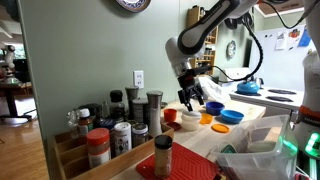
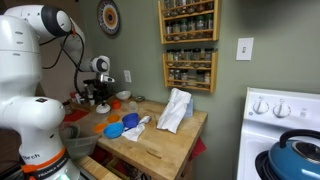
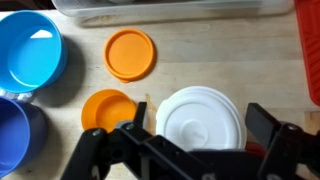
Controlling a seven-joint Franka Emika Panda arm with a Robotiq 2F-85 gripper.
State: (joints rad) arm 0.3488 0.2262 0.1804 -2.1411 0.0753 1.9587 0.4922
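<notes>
Wrist view, reading from the left edge: a pale blue bowl (image 3: 30, 48) sits at the upper left, with the rim of a dark blue bowl (image 3: 14, 135) below it, both on the wooden counter (image 3: 240, 55). Next across is an orange lid (image 3: 130, 53) lying flat and by itself. A small open orange cup sits nearer me, just beside the left finger. Then comes the piece I take to be the work in hand, a white round lid (image 3: 198, 112) on top of a round tub. The gripper (image 3: 200, 130) hangs tilted over it with the jaws spread wide and nothing in them. One black finger stands on each side of the lid, and the left one shows a strip of bare wood between it and the rim. I can't tell from here whether the right one is clear of the rim or brushing it. At the far right edge a red strip (image 3: 313, 60) runs down the frame, and I can't make out what it is. Along the top runs a clear tub (image 3: 170, 8). In an exterior view the gripper (image 1: 190, 97) stands low over the cluster, just above the white piece (image 1: 190, 120). My read is that I'm moving across above the lid and not gripping it. If a grasp is wanted, the next move calls for a short straight descent with the wrist brought square. It also needs care that the left finger doesn't catch the orange cup, and a close that meets the rim evenly.
</notes>
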